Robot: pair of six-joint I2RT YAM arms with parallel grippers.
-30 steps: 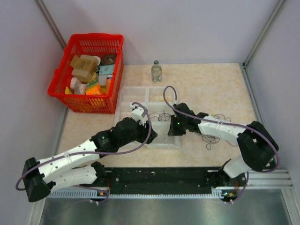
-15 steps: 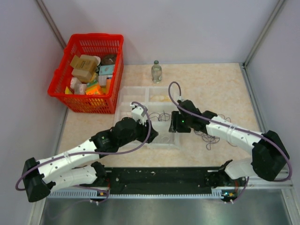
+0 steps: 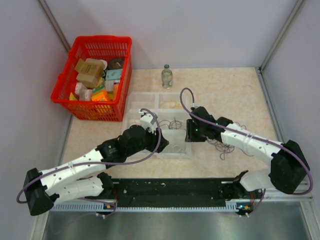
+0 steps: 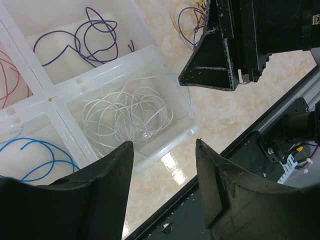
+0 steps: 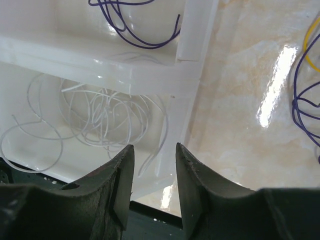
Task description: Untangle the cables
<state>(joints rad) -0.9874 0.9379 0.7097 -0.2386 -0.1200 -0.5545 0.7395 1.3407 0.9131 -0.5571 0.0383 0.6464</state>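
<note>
Bench (image 3: 235, 90): beige marble-look; pale grey walls. My left claw (image 4: 163, 146), my right claw (image 5: 154, 150): both parted, empty, above divider tray (image 3: 150, 100). Cables (image 3: 225, 146): loose bunch on bench, 3 o'clock of tray. Red basket (image 3: 102, 38): 10 o'clock.

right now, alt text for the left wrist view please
The open left claw hovers over a clear divided tray, above the compartment of coiled white wires. Neighbouring compartments hold a purple wire, a blue wire and a red wire. The right claw hangs top right, near yellow and purple cables on the table.
</note>
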